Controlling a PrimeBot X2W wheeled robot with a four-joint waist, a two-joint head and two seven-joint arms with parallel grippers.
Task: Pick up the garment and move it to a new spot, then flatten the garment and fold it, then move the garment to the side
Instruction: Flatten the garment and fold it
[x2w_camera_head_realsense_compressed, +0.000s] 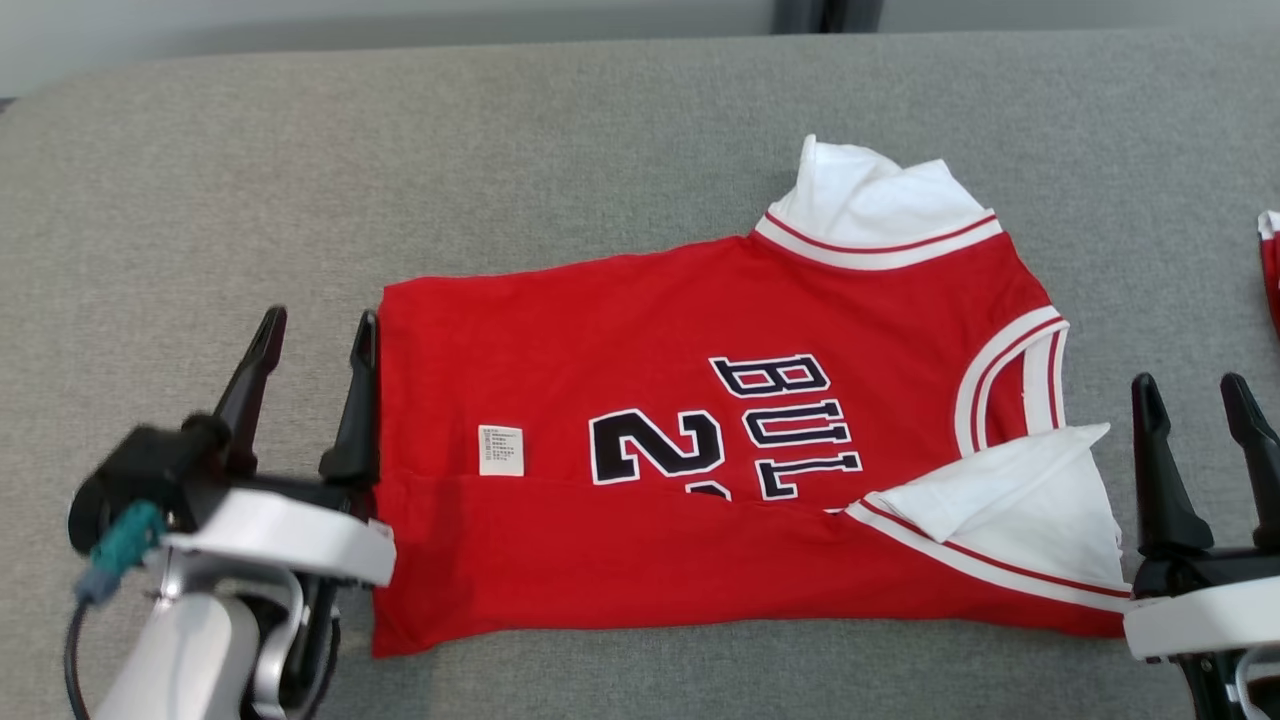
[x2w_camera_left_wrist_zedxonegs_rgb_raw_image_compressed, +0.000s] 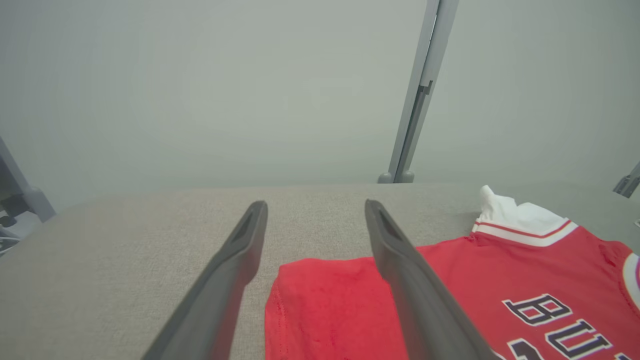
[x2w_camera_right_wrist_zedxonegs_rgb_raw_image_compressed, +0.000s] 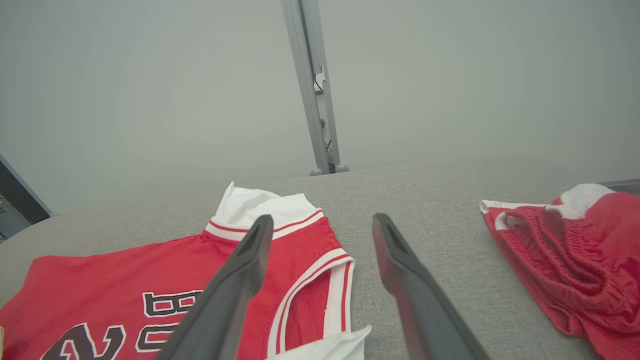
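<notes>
Garment: red, white-trimmed fabric jersey (x2w_camera_head_realsense_compressed: 640, 560) – part-folded on the grey cloth table (x2w_camera_head_realsense_compressed: 600, 150).
Jaws: left gripper (x2w_camera_head_realsense_compressed: 320, 320), right gripper (x2w_camera_head_realsense_compressed: 1190, 385) – both spread, empty.
Risk: pinching one layer could pull the fold open.

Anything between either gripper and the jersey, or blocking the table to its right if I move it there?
Nothing visible lies between the left gripper or right gripper and the jersey; both are open at its ends. On the right, another red garment lies on the table, apart from the jersey, occupying part of that side.
</notes>
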